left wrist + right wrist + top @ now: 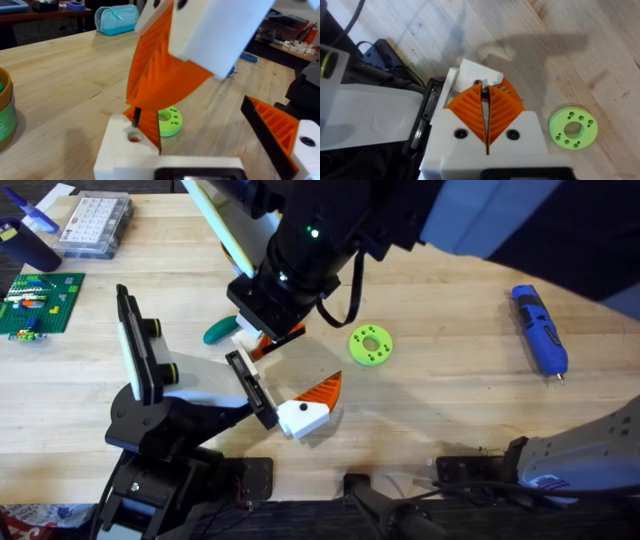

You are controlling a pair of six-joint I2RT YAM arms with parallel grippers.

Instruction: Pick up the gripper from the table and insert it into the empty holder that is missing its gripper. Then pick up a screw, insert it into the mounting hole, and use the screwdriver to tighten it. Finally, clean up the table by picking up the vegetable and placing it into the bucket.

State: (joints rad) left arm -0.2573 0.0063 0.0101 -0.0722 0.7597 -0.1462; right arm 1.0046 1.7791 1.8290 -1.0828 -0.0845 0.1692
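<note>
Item: screw insertion, in progress.
- Right pincer (484,90): reaching across to the upper centre of the overhead view, clamping what looks like a thin dark screw (136,116) between its orange pads.
- The gripper (127,150): apparently sitting in the holder (250,390), mounting hole (134,136) lying just below the screw tip.
- Left pincer (305,365): standing wide, gripping nothing.
- Screwdriver (538,330): lying at the right of the tabletop (450,390).
- Vegetable (218,331): lying left of the right pincer.
- Risk: the screw is hanging slightly off-line, so lowering it tilted or releasing it early could send it skidding off the white base.
</note>
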